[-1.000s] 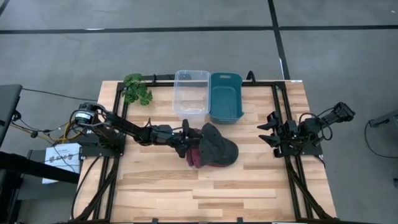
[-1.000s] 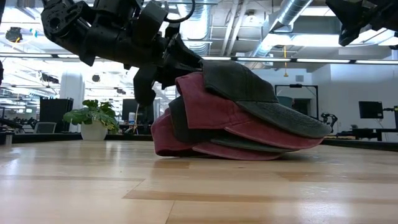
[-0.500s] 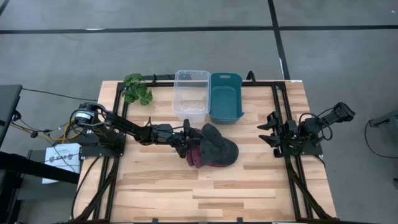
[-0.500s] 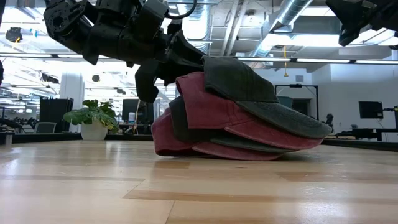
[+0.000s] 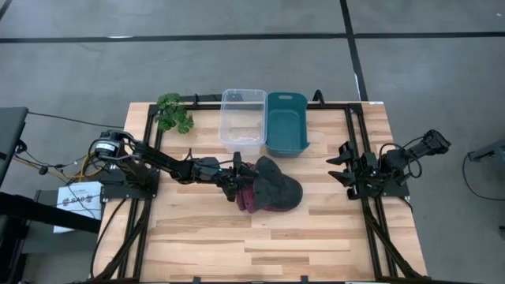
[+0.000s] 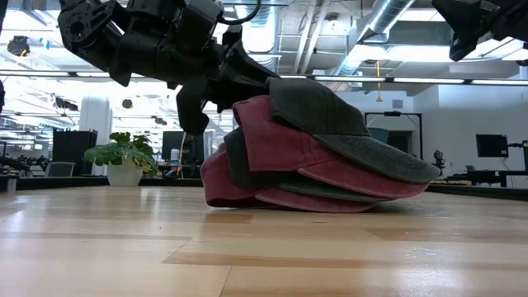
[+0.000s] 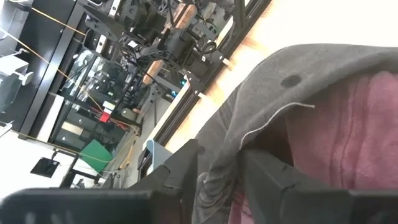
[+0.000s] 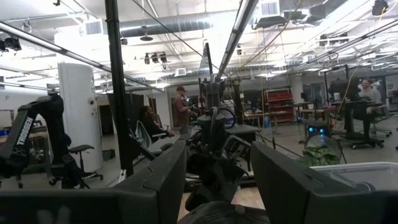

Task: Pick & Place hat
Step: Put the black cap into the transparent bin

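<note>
Several caps lie stacked at the table's middle, their brims pointing toward the right edge. A dark grey cap (image 5: 276,183) (image 6: 346,124) is on top, with a red cap (image 6: 272,136), a dark one and another red one under it; the lowest rests on the wood. My left gripper (image 5: 239,173) (image 6: 239,82) is at the stack's left side, shut on the grey cap. In the left wrist view the grey cloth (image 7: 292,81) lies over the red cap (image 7: 348,137). My right gripper (image 5: 344,167) (image 8: 217,186) waits open near the right edge. My left gripper pinches the grey cap's back rim (image 7: 219,177) between its two fingers (image 7: 180,171), a folded edge of cloth. It comes from the table's left, nearly level and slanting slightly down. The cap's crown and brim (image 6: 396,165) still lie on the stack.
A clear plastic bin (image 5: 243,117) and a teal bin (image 5: 286,124) stand side by side at the far edge, just behind the stack. A potted plant (image 5: 173,112) is at the far left corner. Bare wood (image 5: 260,244) stretches along the near side.
</note>
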Tool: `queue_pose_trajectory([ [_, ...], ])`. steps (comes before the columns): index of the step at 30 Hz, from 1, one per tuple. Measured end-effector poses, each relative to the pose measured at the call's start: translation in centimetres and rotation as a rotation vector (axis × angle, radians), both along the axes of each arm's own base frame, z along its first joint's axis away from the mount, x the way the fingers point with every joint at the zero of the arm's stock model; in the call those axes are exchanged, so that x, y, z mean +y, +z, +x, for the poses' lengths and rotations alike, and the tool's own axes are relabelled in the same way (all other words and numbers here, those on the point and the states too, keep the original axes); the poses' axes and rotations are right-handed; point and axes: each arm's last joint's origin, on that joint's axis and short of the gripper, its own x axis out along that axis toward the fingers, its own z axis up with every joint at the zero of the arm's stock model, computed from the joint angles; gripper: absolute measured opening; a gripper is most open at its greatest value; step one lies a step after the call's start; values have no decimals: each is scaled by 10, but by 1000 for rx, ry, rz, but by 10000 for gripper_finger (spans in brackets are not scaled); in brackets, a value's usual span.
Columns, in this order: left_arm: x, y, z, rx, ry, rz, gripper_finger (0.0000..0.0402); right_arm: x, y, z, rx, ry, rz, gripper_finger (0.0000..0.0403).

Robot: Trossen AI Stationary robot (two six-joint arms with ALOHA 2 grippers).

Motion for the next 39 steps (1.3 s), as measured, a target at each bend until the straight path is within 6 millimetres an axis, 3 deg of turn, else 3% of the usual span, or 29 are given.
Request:
queue_pose_trajectory([
  [11, 0, 0, 0, 0, 0, 0, 11, 0, 0, 0, 0, 0, 0, 170],
  [39, 3, 12, 2, -131, 18, -67, 11, 0, 0, 0, 0, 0, 0, 170],
])
